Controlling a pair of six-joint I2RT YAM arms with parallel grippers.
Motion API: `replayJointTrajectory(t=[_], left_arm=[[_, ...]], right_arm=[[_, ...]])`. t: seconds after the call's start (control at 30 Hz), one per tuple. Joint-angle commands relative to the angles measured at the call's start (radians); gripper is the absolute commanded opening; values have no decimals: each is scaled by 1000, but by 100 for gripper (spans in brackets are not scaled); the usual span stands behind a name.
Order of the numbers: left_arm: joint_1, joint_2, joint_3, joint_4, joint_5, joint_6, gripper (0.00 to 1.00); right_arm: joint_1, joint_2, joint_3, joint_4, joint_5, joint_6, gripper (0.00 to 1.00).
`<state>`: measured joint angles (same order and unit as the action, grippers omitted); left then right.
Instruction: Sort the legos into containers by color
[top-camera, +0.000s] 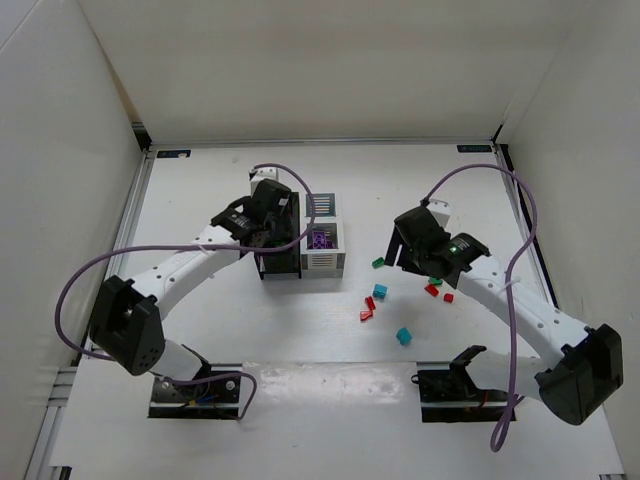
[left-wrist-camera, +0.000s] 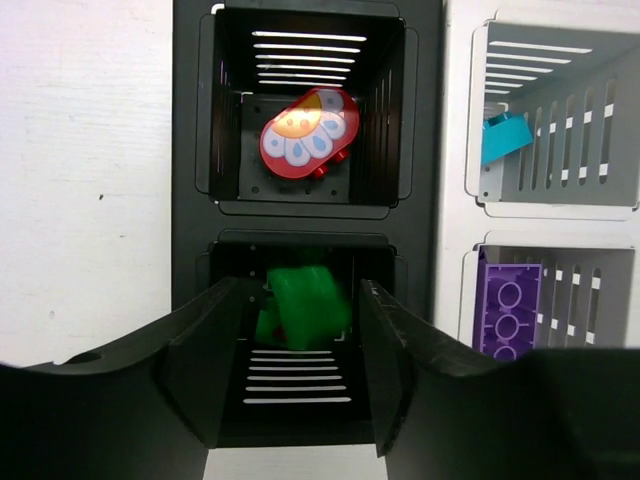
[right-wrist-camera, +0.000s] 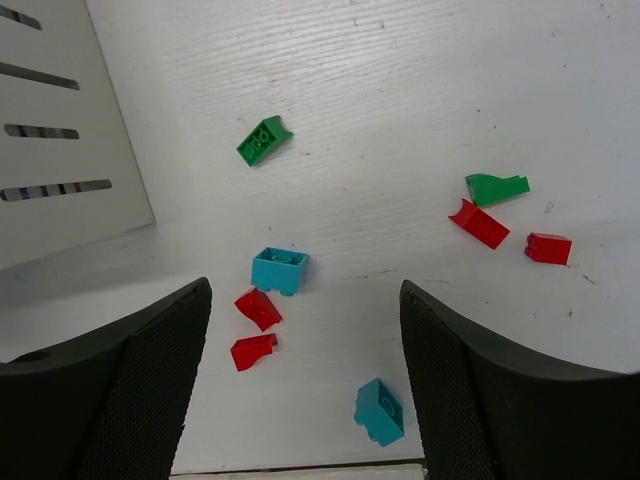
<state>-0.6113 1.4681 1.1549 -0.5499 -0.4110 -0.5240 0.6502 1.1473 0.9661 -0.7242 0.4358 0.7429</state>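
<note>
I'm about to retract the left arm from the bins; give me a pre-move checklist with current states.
1. Left tool open: ok.
2. Green brick settled in near black bin: cannot tell, blurred.
3. Red piece, teal piece, purple brick each in a separate bin: ok.
4. Right tool open, nothing held: ok.
5. Table cleared of bricks: not ok, teal brick and others lie loose.

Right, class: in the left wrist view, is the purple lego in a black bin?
No, the purple lego sits inside a white bin.
</note>
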Motion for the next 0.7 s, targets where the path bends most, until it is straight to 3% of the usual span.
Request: replayJointTrajectory(t=[0.0,0.23,0.27,0.4,0.67], left_arm=[[4,-40,29,4,6,-25,64],[-2,-175,2,-67,9,-54,68],[-4,-195,-12,-87,9,-59,71],[-22,-314,-52,-230,32,-114,100],[-175,-563,-208,-436,32,-289,100]], right_arm=[[2,8,-4,-14,29,12,79],[-35,74,0,40,-40,-31,79],[-32,92,5,55,-48,-30,79],[-17,187,39,94,-43,-36,79],[-23,428,137,106,-72,100,71]])
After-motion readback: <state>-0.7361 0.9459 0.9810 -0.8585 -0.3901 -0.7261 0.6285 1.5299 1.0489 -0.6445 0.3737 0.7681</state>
